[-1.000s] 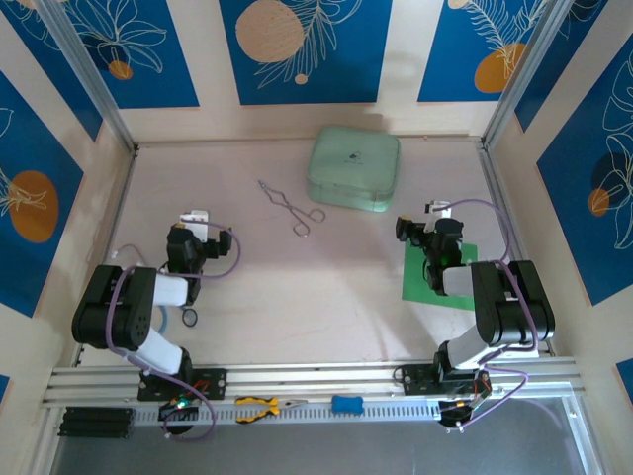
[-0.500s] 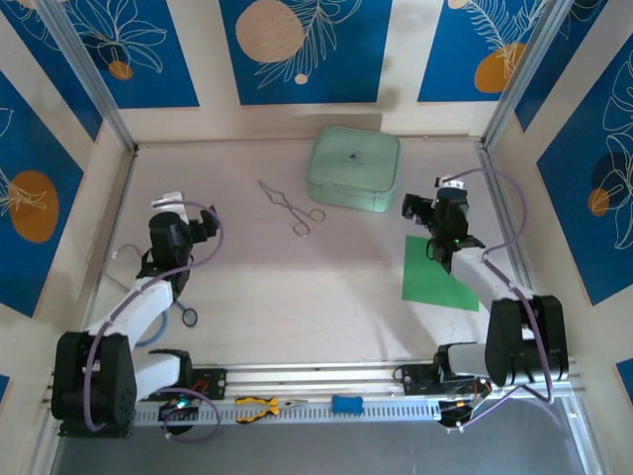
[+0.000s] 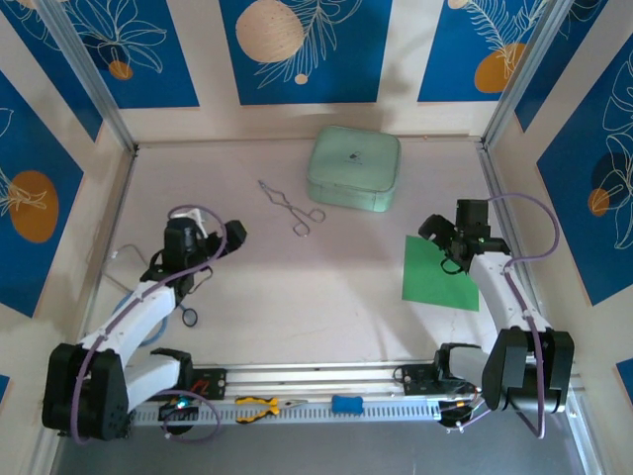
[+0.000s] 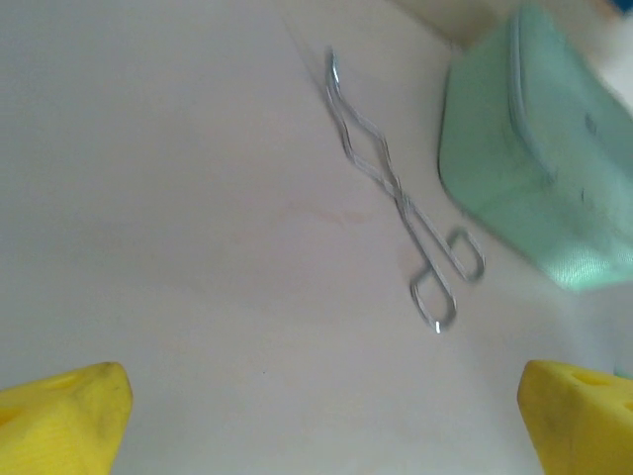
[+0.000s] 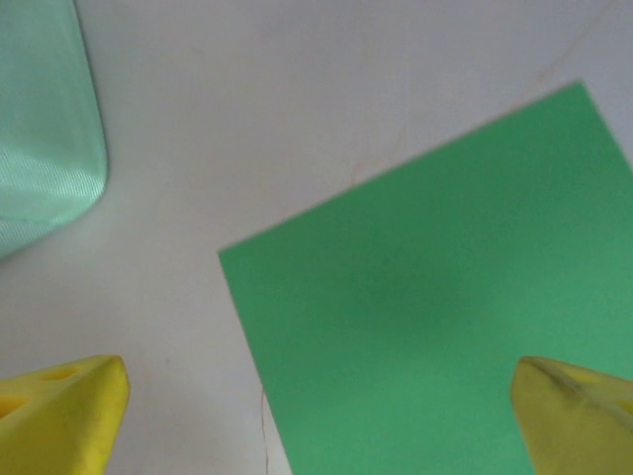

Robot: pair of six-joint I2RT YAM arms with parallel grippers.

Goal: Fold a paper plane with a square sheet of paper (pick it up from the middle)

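Left arm (image 3: 138, 312) and right arm (image 3: 499, 292) unfolded, uncovering the green sheet (image 3: 435, 282).

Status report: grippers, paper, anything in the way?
Both open, empty: left gripper, right gripper. Flat, unfolded paper sheet below right gripper. Apart from it: case, tongs.

In the right wrist view, the paper (image 5: 425, 346) runs off the bottom and right edges, the case (image 5: 40, 109) off the left.

No legible text or labels.
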